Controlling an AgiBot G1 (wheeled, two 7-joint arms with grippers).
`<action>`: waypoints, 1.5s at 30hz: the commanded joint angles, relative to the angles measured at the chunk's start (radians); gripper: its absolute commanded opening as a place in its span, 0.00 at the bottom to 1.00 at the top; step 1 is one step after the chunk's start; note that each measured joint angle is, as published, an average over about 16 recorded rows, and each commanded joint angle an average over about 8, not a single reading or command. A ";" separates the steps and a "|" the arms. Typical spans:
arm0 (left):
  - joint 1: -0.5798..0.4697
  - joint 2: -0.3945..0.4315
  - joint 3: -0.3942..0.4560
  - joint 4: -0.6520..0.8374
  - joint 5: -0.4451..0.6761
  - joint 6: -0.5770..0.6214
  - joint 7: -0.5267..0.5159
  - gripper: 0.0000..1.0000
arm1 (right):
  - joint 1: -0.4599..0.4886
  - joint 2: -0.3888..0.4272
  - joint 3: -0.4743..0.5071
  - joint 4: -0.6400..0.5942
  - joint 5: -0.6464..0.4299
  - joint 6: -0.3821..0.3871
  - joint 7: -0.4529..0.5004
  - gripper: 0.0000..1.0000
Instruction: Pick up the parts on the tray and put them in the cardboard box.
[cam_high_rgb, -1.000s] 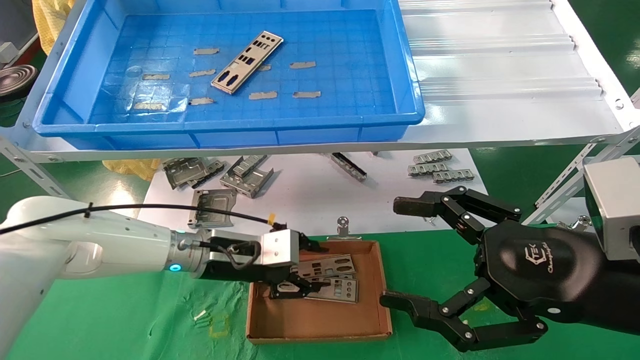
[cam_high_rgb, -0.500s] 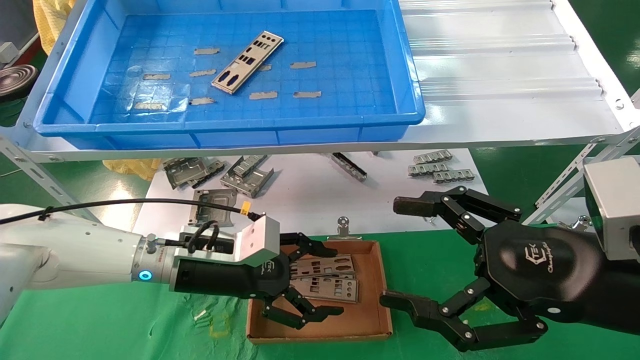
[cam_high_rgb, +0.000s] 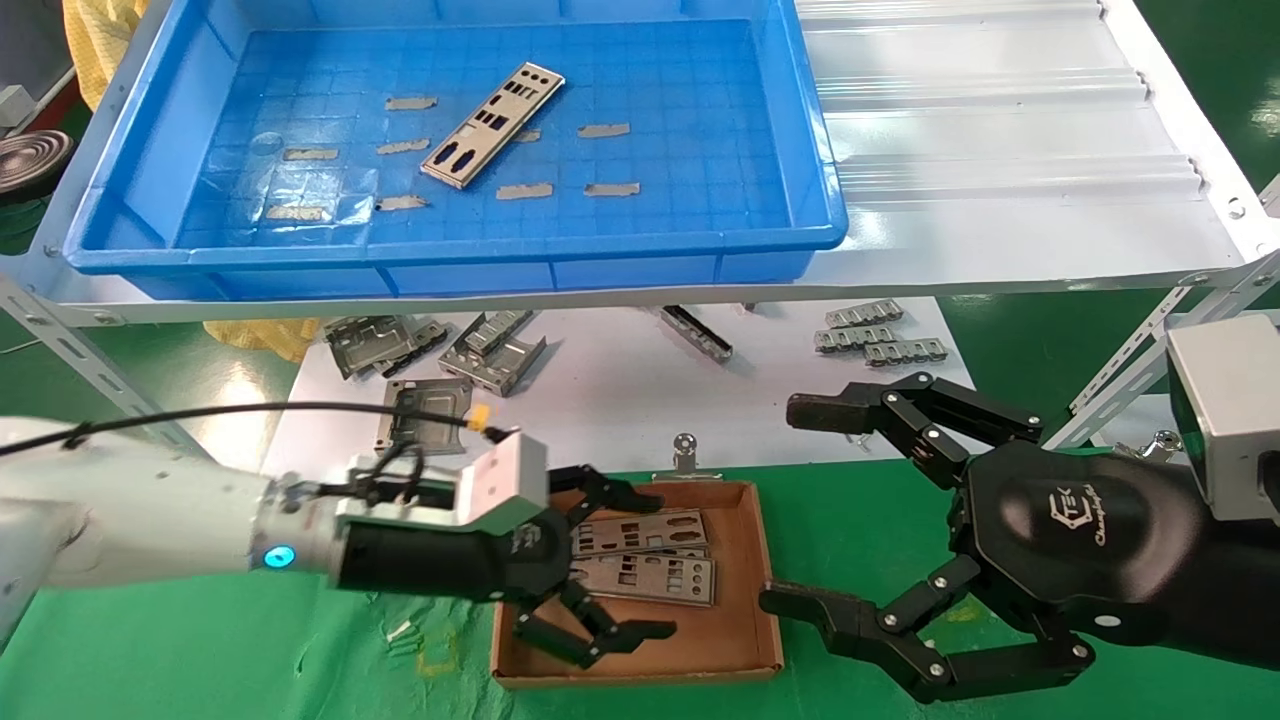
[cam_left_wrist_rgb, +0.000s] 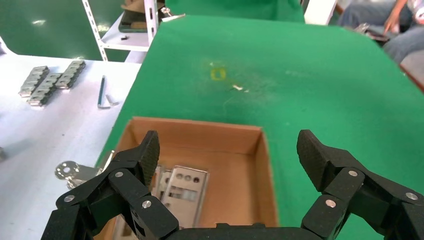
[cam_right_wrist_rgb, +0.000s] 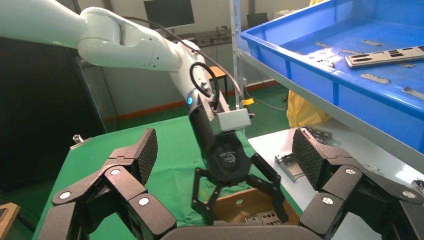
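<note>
One silver-grey plate (cam_high_rgb: 492, 124) lies slantwise in the blue tray (cam_high_rgb: 820, 180) on the upper shelf; it also shows in the right wrist view (cam_right_wrist_rgb: 385, 56). The cardboard box (cam_high_rgb: 762, 560) sits on the green cloth below, with several plates (cam_high_rgb: 645, 575) stacked inside; the left wrist view shows them too (cam_left_wrist_rgb: 182, 195). My left gripper (cam_high_rgb: 620, 560) is open and empty just above the box's left half, holding nothing. My right gripper (cam_high_rgb: 800, 505) is open and empty, parked just right of the box.
Small grey tape strips (cam_high_rgb: 612, 189) dot the tray floor. Bent grey brackets (cam_high_rgb: 495, 350) and small metal pieces (cam_high_rgb: 868, 338) lie on the white sheet behind the box. A metal clip (cam_high_rgb: 685, 450) sits at the box's far edge. Slanted shelf struts stand at both sides.
My left gripper let go of a plate in the box, opened wide, and drew back to the left and slightly up. The right arm has not moved.
</note>
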 joint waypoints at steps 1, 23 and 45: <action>0.011 -0.014 -0.011 -0.025 -0.008 -0.001 -0.015 1.00 | 0.000 0.000 0.000 0.000 0.000 0.000 0.000 1.00; 0.190 -0.249 -0.201 -0.453 -0.138 -0.022 -0.266 1.00 | 0.000 0.000 0.000 0.000 0.000 0.000 0.000 1.00; 0.369 -0.484 -0.390 -0.881 -0.268 -0.044 -0.516 1.00 | 0.000 0.000 0.000 0.000 0.000 0.000 0.000 1.00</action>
